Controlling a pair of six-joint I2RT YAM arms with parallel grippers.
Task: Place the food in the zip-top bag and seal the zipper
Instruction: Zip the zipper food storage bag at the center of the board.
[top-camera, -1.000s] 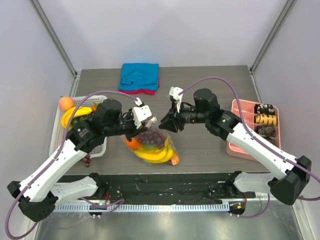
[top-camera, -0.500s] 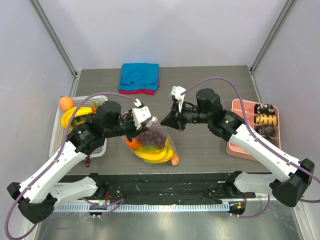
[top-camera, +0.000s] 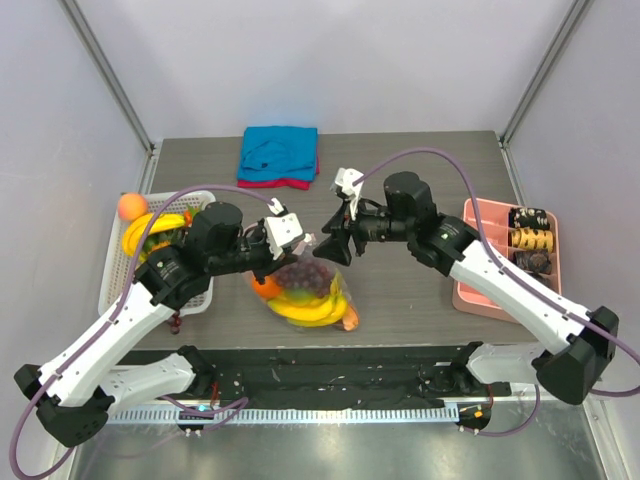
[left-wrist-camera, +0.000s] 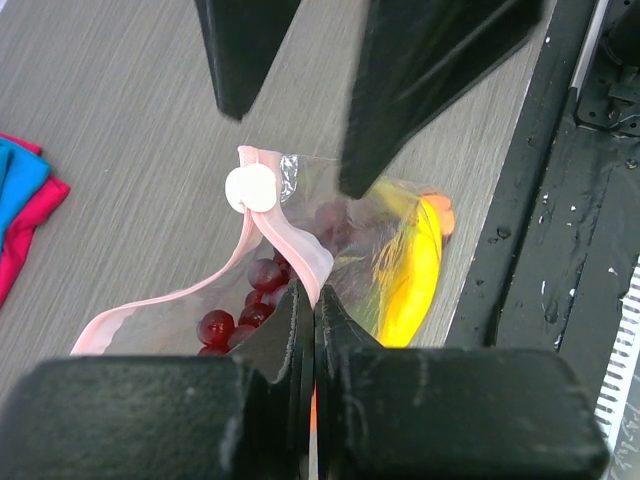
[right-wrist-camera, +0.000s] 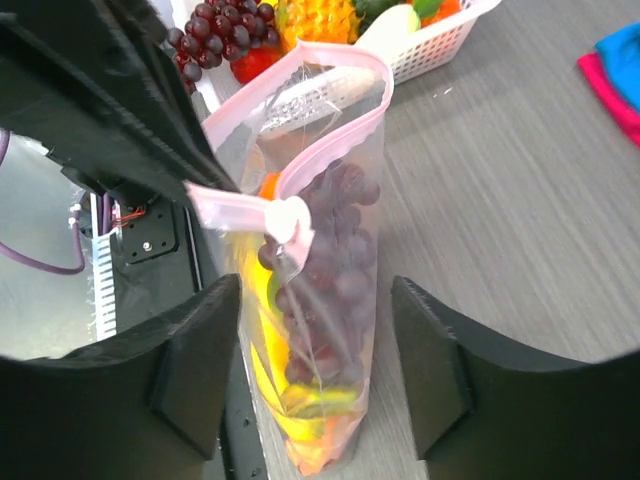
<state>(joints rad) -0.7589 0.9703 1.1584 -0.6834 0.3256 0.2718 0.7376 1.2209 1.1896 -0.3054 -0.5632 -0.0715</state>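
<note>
The zip-top bag (top-camera: 305, 292) hangs upright over the front part of the tabletop, held up by its mouth. Inside it is the food: dark grapes (right-wrist-camera: 335, 250), yellow banana pieces (left-wrist-camera: 410, 270), a round orange (top-camera: 265, 287) and an orange carrot-like piece (top-camera: 349, 320). My left gripper (left-wrist-camera: 308, 300) is shut on the pink zipper (right-wrist-camera: 330, 130) beside its white end (left-wrist-camera: 250, 188). The zipper strip gapes in a loop beyond that pinch. My right gripper (right-wrist-camera: 320, 370) is open and stands off to the right of the bag's mouth, with nothing between its fingers (right-wrist-camera: 200, 370).
A white basket (top-camera: 110, 270) with more fruit sits at the left, with an orange ball (top-camera: 131, 205) at its far corner. A folded blue-and-red cloth (top-camera: 280, 155) lies at the back. A pink compartment tray (top-camera: 485, 230) with brown pieces is at the right.
The right gripper closed, then spread its jaws wide, and shifted slightly left towards the bag. The left gripper and bag have stayed put.
</note>
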